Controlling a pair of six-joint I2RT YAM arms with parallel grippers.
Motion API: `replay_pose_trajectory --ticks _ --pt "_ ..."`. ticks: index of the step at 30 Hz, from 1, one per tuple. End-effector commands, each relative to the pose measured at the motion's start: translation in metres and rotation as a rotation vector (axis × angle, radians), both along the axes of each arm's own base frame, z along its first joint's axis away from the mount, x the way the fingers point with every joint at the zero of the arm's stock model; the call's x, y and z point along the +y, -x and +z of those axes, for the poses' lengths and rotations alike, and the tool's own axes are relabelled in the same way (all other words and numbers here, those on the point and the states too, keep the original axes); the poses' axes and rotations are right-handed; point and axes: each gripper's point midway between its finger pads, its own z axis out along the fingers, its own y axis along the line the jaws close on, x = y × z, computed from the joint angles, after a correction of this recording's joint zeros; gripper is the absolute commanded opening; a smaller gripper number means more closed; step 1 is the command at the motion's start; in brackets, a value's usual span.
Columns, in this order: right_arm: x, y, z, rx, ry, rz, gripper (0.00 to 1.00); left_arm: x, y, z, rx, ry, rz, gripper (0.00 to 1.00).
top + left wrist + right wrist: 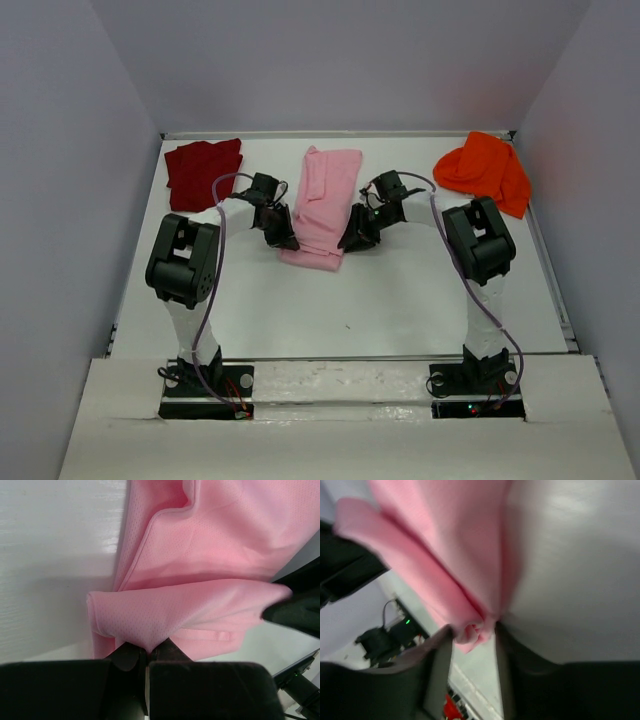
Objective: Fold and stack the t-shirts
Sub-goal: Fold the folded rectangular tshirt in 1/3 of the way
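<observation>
The light pink t-shirt (325, 205) lies lengthwise in the middle of the table, folded into a long strip. My left gripper (283, 238) is at its near left corner, shut on a pinch of pink cloth (150, 625) that rises lifted from the fingertips (148, 652). My right gripper (353, 240) is at the near right corner. Its jaws stand apart with a small bunch of the pink hem (472, 630) between them. The dark red t-shirt (203, 172) lies folded at the back left. The bright orange t-shirt (485, 170) lies crumpled at the back right.
The white table (350, 310) is closed in by pale walls at the back and on both sides. Both arm bases (205, 385) stand on the near edge. The right gripper's black body (295, 605) shows close by in the left wrist view.
</observation>
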Motion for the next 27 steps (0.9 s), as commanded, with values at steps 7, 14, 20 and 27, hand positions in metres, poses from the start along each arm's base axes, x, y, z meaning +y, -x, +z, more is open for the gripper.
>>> replay_pose_trajectory --ticks 7,14,20,27 --pt "-0.007 -0.016 0.014 -0.075 0.033 -0.038 0.83 0.008 0.003 0.014 -0.052 0.005 -0.021 0.00" --pt "-0.006 -0.003 0.057 -0.071 -0.031 -0.063 0.76 0.006 0.005 0.022 -0.061 0.027 -0.018 0.04" --pt "0.010 0.016 0.077 -0.070 -0.071 -0.040 0.09 0.004 0.003 0.027 -0.070 0.036 -0.011 0.69" --pt "0.024 0.024 0.069 -0.046 -0.089 -0.023 0.47 0.005 0.005 0.030 -0.071 0.032 -0.010 0.88"
